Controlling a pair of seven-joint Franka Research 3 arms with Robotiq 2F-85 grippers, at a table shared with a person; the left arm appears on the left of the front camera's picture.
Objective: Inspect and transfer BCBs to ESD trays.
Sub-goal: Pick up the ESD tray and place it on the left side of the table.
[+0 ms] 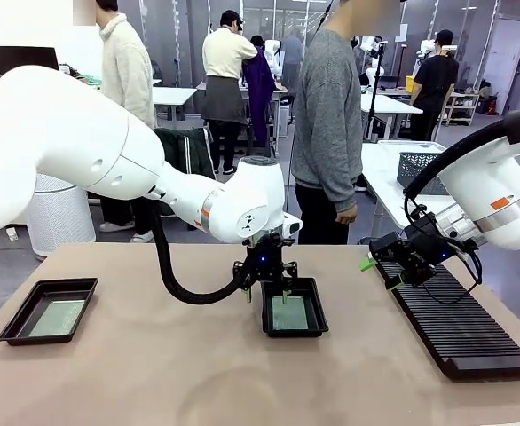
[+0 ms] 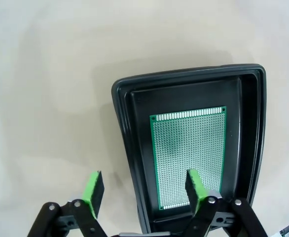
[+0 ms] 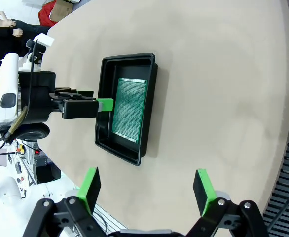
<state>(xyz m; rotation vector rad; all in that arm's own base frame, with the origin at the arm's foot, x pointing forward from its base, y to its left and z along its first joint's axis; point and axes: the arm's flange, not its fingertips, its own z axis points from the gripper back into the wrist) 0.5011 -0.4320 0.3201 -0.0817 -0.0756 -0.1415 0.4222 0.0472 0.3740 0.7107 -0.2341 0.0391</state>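
A thin green rectangular circuit board (image 2: 189,157) lay flat in the shallow black plastic tray (image 1: 294,330) at the frame's centre. The left gripper (image 2: 143,186) hovered wide open and empty above that tray's rim. The right gripper (image 3: 146,185), middle right, was also spread wide, holding nothing.

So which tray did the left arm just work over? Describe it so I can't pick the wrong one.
Look at the middle of the table, directly under the left gripper. The black tray there holds one green board. Its twin, also holding a board, lies alone near the table's left edge; the ribbed rack lies to the right.
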